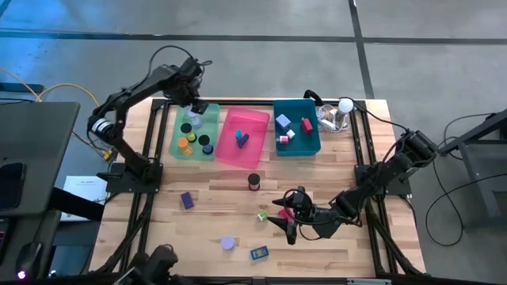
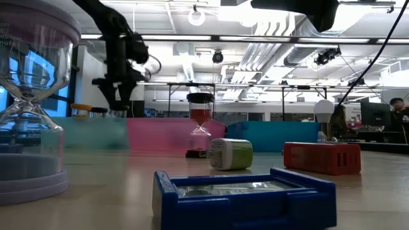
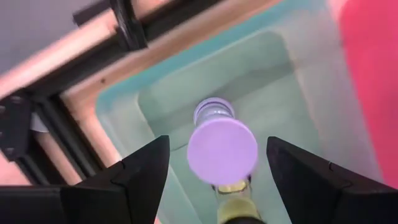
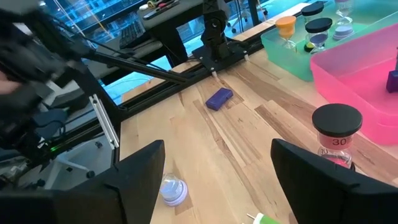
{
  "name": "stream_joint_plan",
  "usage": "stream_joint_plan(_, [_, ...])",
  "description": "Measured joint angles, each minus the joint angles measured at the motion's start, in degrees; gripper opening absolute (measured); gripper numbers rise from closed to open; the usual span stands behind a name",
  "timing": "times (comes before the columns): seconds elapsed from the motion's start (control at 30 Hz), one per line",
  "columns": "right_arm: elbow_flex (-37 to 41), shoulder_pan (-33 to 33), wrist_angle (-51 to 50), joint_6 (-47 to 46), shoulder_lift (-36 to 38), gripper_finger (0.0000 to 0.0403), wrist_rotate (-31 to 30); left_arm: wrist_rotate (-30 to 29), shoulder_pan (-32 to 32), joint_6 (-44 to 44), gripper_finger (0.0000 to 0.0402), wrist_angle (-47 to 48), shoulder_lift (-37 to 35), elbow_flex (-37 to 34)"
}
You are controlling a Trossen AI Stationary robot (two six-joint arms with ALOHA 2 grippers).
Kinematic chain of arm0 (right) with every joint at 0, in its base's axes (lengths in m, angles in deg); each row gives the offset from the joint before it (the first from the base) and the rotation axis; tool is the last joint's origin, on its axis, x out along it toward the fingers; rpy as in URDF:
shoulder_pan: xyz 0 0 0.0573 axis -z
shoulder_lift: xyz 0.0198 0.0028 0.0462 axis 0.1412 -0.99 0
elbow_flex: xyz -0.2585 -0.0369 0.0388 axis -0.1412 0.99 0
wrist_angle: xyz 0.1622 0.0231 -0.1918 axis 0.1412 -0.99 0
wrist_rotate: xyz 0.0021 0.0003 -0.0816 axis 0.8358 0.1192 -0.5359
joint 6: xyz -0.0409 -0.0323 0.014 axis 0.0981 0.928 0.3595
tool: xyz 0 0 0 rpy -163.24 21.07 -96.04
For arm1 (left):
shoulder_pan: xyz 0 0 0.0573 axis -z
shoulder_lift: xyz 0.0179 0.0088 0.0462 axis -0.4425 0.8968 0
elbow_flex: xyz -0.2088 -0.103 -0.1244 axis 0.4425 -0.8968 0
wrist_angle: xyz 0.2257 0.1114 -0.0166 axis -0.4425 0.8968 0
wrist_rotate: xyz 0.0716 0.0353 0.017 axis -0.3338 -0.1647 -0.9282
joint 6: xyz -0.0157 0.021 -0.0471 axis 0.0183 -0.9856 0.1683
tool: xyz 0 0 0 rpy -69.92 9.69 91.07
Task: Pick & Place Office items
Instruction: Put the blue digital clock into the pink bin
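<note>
My left gripper (image 1: pixel 192 113) hangs open over the far end of the green bin (image 1: pixel 176 147). In the left wrist view its fingers (image 3: pixel 146 171) stand on either side of a lavender-topped sand timer (image 3: pixel 222 148) that stands upright on the bin floor, with a gap on each side. My right gripper (image 1: pixel 279 215) is open, well above the table's near right part, pointing left. A small red block (image 1: pixel 287 212) shows at its fingers; I cannot tell whether they touch. On the table ahead of it stand a black-topped timer (image 4: pixel 336 127) and a lavender timer (image 4: pixel 172 190), and a purple block (image 4: pixel 219 98) lies there.
A pink bin (image 1: pixel 230 150) and a teal bin (image 1: pixel 310 146) with small blocks stand right of the green bin. A white ball-topped clear gadget (image 1: pixel 341 111) sits at the far right. A green block (image 1: pixel 262 214) and a blue piece (image 1: pixel 259 252) lie near the front edge.
</note>
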Motion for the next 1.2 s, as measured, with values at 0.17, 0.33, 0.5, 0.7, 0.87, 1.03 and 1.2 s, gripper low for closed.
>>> stream_joint_plan(0.17, [0.02, 0.0, 0.0, -0.26, 0.0, 0.0284, 0.0, 0.0, 0.57, 0.04, 0.0262, 0.28, -7.42, 0.02])
stream_joint_plan(0.33, [0.02, 0.0, -0.01, -0.3, 0.0, 0.0284, 1.44, 0.94, 3.89, 0.09, 0.0262, 1.37, -15.79, 0.02])
stream_joint_plan(0.5, [0.02, 0.0, -0.02, -0.03, 0.0, 0.0284, 9.56, 7.06, 10.39, 0.56, 0.0262, 1.64, -22.86, 0.02])
stream_joint_plan(0.7, [0.02, -1.5, -0.51, 4.16, -0.43, 0.0284, 22.92, 13.19, 22.66, 4.01, 0.0262, 3.0, -27.7, 0.04])
stream_joint_plan(0.87, [0.01, -3.84, 0.07, 10.54, -4.16, 0.0284, 23.78, 10.61, 35.97, 10.8, 0.0262, 4.59, -30.22, -0.34])
stream_joint_plan(1.03, [0.02, -4.87, 0.27, 14.46, -10.18, 0.0284, 23.9, -0.04, 52.42, 21.37, 0.0262, 4.48, -31.74, -2.62])
stream_joint_plan(1.2, [0.02, -4.46, 0.95, 17.69, -14.59, 0.0284, 23.85, -14.16, 70.24, 34.16, 0.0262, 2.99, -31.67, -6.38])
